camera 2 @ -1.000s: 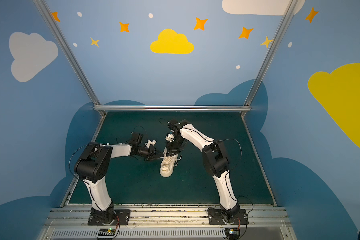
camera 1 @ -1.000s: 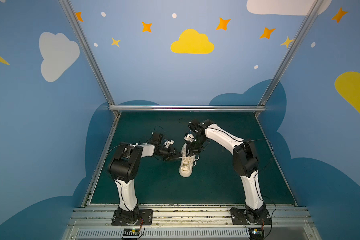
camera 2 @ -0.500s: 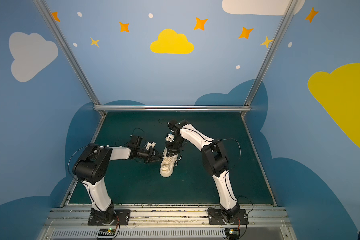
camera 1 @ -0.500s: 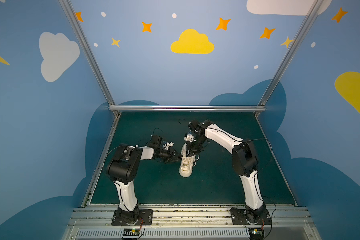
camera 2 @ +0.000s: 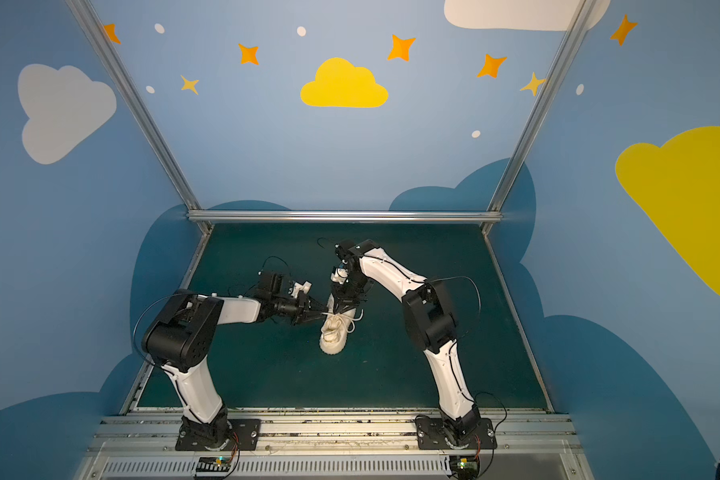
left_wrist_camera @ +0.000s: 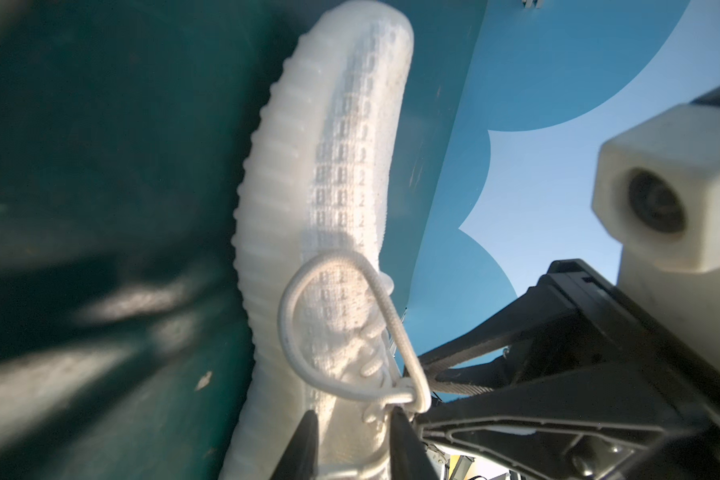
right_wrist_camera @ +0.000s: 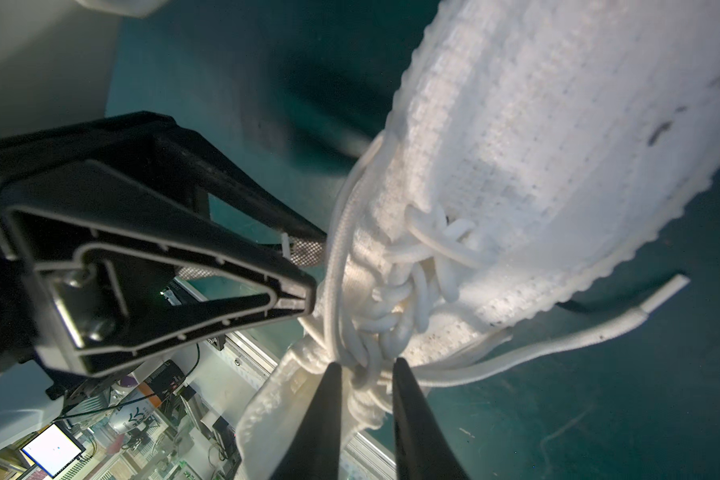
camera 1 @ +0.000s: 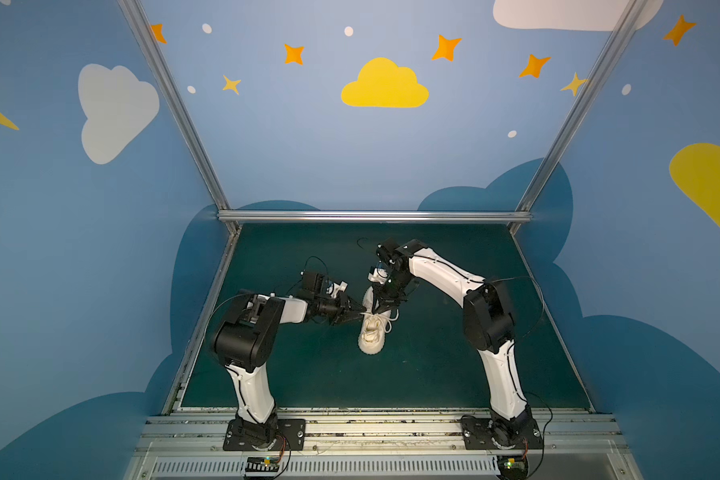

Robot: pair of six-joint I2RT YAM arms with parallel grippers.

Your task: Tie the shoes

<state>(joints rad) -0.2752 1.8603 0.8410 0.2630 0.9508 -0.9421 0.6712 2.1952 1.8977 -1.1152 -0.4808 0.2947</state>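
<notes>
Here right claw (right_wrist_camera: 366, 374) pinches braided laces (right_wrist_camera: 362, 328) on the ribbed knit sneaker (right_wrist_camera: 537, 145); left claw (left_wrist_camera: 353, 415) narrowly parted, hold unclear.

1 shoe (camera 1: 371, 338) on the tabletop (camera 1: 308, 374), between 2 arms.
Left end effector (camera 1: 357, 312) meets its left side; right end effector (camera 1: 381, 309) stands over its laces (right_wrist_camera: 371, 299), toe away from the arm bases.

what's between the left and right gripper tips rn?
Not bare: the laces on top of the sneaker. The right wrist view shows strands running past the left gripper and bunched between the tips of the right gripper.
</notes>
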